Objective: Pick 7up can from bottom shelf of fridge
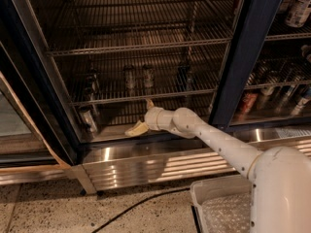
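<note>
The fridge (248, 57) stands open, with a dark navy frame and chrome wire racks. A small silvery-grey can, which I take for the 7up can (88, 120), stands upright at the far left of the bottom shelf (119, 114). My gripper (142, 116) is at the front edge of that shelf, to the right of the can and apart from it. Its two yellowish fingers (136, 128) are spread and hold nothing. The white arm reaches in from the lower right.
Several dark cans (129, 76) stand on the rack above. The neighbouring compartment holds more cans, one red (248, 102). A ribbed steel base (160, 166) runs below the door. A white tray (221, 210) and a black cable (131, 207) lie on the floor.
</note>
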`<control>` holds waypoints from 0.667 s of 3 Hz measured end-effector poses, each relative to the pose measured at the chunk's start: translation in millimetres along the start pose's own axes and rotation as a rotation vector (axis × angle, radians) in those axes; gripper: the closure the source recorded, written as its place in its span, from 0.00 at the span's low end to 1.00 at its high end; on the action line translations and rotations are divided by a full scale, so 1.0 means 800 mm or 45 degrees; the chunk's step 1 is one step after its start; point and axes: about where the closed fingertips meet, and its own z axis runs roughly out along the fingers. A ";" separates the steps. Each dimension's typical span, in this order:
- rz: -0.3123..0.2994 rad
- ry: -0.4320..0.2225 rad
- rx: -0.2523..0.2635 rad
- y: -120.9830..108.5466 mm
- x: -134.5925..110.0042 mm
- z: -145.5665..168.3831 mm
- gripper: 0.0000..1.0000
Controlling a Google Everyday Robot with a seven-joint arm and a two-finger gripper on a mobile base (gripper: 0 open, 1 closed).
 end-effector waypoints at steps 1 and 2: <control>0.038 -0.046 0.026 -0.026 -0.012 0.025 0.00; 0.038 -0.047 0.026 -0.026 -0.012 0.026 0.00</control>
